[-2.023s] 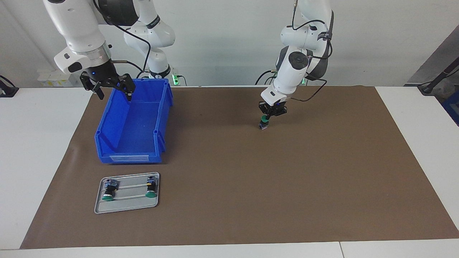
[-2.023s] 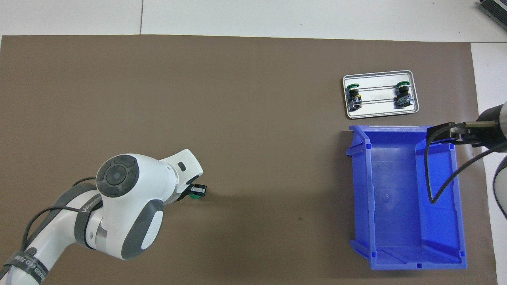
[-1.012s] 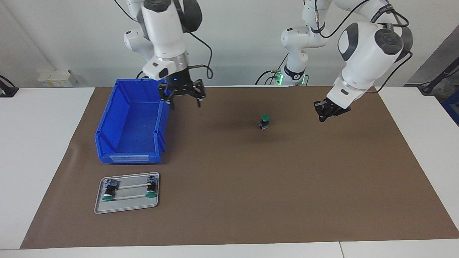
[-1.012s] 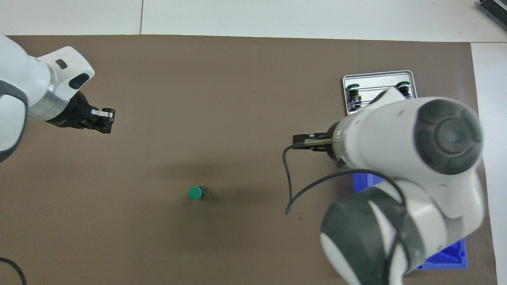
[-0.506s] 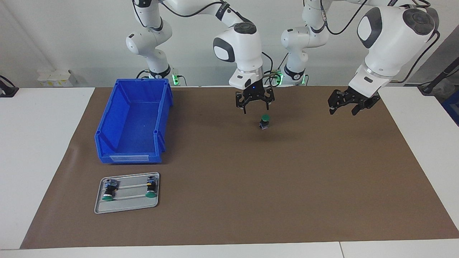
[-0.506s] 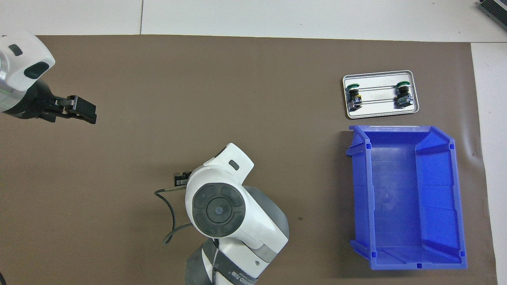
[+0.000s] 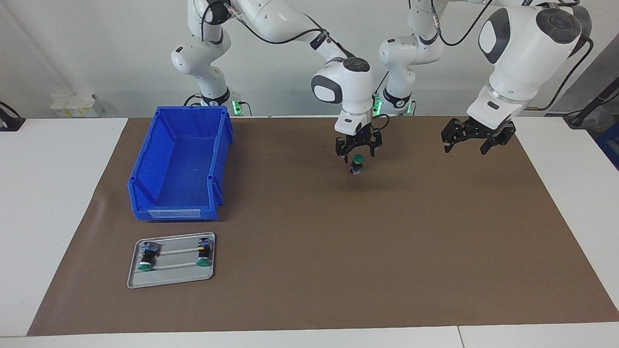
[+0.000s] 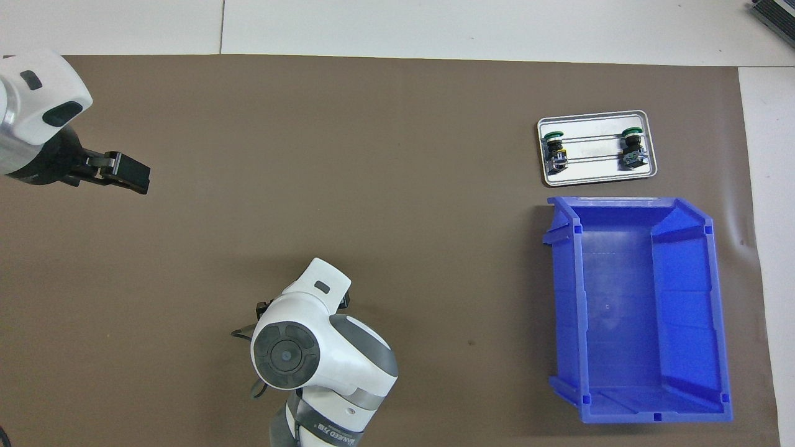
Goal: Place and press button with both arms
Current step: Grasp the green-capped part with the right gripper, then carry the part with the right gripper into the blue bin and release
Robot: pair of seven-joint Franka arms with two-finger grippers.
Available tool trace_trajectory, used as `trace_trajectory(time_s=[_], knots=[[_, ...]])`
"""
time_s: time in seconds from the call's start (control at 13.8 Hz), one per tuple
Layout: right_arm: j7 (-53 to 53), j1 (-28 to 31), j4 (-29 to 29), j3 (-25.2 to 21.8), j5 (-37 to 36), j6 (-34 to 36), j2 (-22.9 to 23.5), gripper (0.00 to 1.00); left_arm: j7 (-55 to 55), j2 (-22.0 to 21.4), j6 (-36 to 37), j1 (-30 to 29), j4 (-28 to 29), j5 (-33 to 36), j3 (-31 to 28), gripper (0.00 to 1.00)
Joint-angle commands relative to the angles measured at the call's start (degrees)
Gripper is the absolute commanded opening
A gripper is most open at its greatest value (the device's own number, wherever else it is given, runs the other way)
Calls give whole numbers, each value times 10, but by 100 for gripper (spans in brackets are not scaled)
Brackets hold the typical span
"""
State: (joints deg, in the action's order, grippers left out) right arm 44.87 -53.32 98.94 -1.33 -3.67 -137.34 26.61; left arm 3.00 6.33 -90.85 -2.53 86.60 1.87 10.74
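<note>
Button: the green-capped push-button [image 7: 357, 164] stands upright on the brown mat [image 7: 338, 251], cap up, directly under the right gripper [image 7: 358, 149].
Right gripper: it hangs just over the cap, fingers spread wide with the cap between and slightly below the tips; holding nothing.
Left gripper: the left gripper [image 7: 472, 137] waits over the mat toward the left arm's end, well apart from the button, fingers spread, empty.
Step in hand: grasping the button, as I judge it.
How to do it well: centre the gripper over the cap, descend straight and slowly, so the narrow body does not tip.
Risk: an off-centre grasp topples the switch.
</note>
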Motion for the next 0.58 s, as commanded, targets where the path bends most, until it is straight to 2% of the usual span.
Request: trace_trajectory(time_s=[0.0, 0.22, 0.43, 0.51], knots=[[6, -1, -5, -3, -9, -6, 0, 100, 20, 8, 7, 4, -14, 14, -1, 99], [7, -16, -3, -3, -15, -28, 30, 100, 19, 6, -10, 4, -13, 14, 1, 100], [4, -13, 2, -3, -23, -34, 31, 100, 19, 0, -18, 4, -3, 10, 1, 100], [2, -14, 5, -3, -25, -34, 31, 96, 19, -2, -19, 3, 0, 10, 1, 100]])
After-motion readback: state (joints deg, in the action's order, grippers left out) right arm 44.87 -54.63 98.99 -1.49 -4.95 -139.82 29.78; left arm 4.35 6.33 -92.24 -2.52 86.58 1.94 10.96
